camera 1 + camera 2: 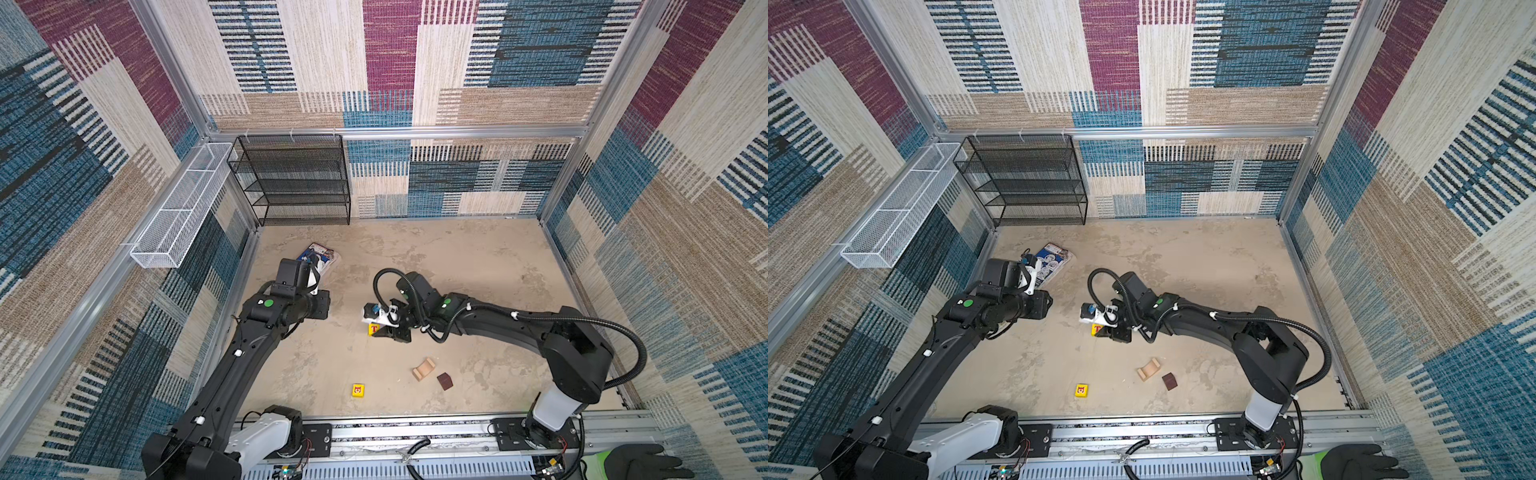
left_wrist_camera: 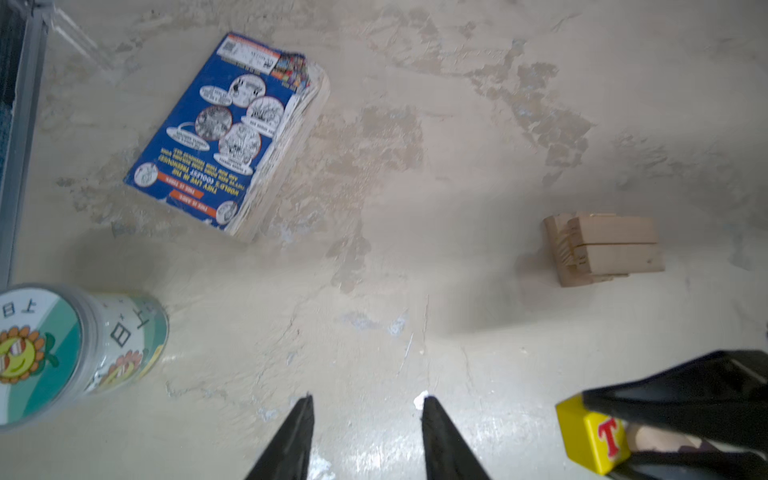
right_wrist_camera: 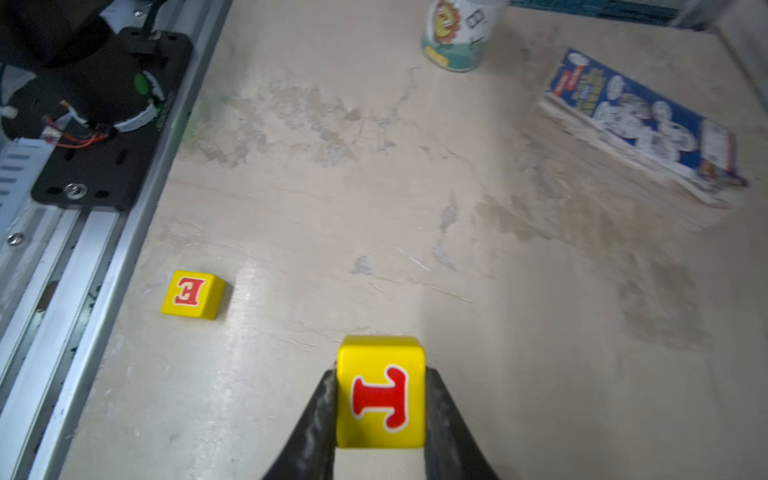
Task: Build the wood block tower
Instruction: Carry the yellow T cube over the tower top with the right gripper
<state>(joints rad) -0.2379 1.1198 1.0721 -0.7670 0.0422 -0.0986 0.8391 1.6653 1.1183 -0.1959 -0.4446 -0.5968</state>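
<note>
The right claw (image 3: 381,376) clamps a yellow T cube (image 3: 380,399) by two opposite sides, near the centre of both top views, with the red letter facing up. The left claw (image 2: 368,401) hangs partly open and empty over the worktop (image 2: 415,311). Lower right of centre, the pale arch (image 1: 424,369) lies with its long axis running from lower left to upper right, just beside the dark brown cube (image 1: 444,381). The yellow E cube (image 1: 358,390) sits apart at lower centre.

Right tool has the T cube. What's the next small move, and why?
Probably lift the yellow T cube slightly and carry it toward the stacked pale wood bars: the right tool is shut on it, and the stack's top looks bare.
</note>
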